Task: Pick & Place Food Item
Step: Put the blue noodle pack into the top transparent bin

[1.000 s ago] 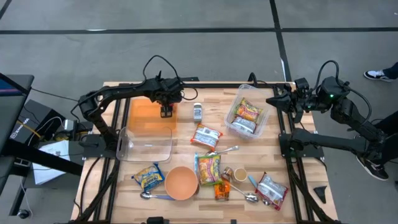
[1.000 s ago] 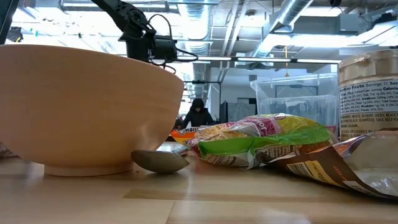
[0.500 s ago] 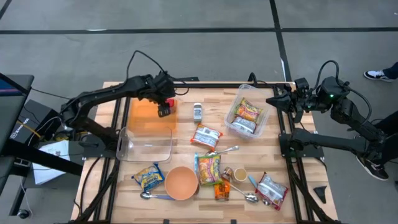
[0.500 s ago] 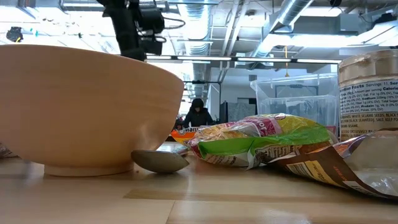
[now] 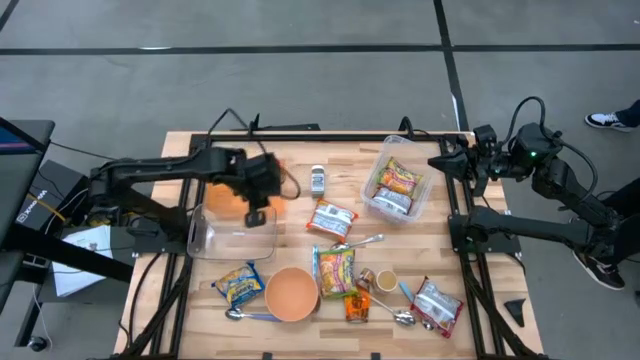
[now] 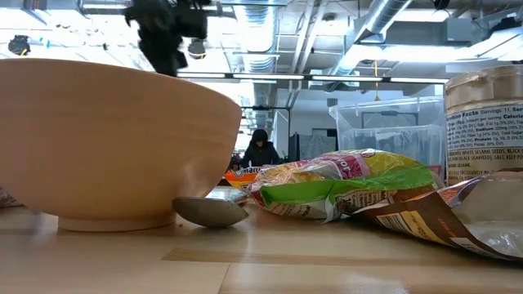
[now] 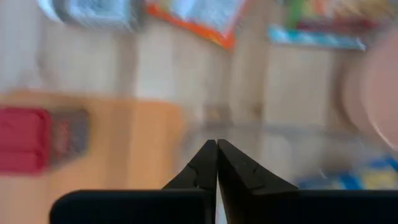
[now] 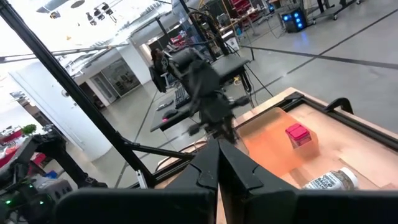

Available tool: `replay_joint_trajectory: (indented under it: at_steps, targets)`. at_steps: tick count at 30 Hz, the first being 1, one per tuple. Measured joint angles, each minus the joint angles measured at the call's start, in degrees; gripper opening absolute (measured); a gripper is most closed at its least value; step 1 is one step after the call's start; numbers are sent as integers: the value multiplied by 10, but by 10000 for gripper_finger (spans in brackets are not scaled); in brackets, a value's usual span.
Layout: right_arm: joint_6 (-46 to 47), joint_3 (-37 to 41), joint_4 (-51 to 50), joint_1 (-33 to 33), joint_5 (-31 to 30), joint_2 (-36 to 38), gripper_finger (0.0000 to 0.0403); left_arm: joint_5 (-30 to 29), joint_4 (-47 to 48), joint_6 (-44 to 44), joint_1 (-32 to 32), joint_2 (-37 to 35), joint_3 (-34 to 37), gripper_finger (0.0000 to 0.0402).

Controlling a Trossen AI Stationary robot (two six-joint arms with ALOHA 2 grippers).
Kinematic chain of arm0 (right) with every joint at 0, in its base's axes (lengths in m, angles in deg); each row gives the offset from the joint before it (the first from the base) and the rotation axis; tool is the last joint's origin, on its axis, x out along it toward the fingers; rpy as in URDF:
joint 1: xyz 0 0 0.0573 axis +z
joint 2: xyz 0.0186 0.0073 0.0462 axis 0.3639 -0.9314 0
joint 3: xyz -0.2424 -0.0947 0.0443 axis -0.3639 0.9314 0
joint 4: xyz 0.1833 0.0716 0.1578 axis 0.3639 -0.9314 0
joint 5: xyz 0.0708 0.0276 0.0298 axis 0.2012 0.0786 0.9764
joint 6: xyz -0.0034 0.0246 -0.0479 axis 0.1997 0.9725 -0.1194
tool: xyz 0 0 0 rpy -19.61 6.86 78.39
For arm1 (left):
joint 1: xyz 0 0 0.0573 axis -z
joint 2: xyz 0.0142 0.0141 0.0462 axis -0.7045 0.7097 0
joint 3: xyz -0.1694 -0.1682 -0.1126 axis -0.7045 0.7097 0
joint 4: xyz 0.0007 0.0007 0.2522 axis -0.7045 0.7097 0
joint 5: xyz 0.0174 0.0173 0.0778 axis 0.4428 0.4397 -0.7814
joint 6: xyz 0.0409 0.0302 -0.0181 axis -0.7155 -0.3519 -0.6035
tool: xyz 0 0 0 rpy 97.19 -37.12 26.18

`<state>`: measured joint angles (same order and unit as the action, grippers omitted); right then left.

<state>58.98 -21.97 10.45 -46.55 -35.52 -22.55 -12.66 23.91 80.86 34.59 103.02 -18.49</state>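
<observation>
On the orange mat (image 5: 228, 178) at the table's far left corner sits a small red packaged item (image 8: 297, 134), lying by itself with nothing touching it. Over the near edge of that mat, where it meets the rim of the clear plastic tub (image 5: 232, 231), hangs the left gripper (image 5: 254, 214), its two dark fingers pressed tip to tip with nothing between them. Just beyond the mat a small white bottle (image 5: 318, 180) lies on its side on the wood. Further right, a second clear container (image 5: 397, 186) holds two snack packets. Nearer the front edge are a peach-coloured bowl (image 5: 291, 292), a green-and-yellow bag (image 5: 335, 270) and several spoons. Above the table's right side the right gripper (image 8: 218, 163) waits, fingers likewise closed and empty.
</observation>
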Motion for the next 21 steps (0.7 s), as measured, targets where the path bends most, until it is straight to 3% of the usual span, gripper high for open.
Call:
replay_joint_trajectory:
  at_steps: [4, 11, 21]
  targets:
    - [1, 0, -3, 0, 0, 0, 0, 57, 73, 48, 42, -31, 2, 1]
    - [-9, 0, -4, 0, 0, 0, 0, 54, -48, 133, 94, 0, 75, 0]
    - [-9, 0, -4, 0, 0, 0, 0, 39, -81, 111, 89, 65, 84, 0]
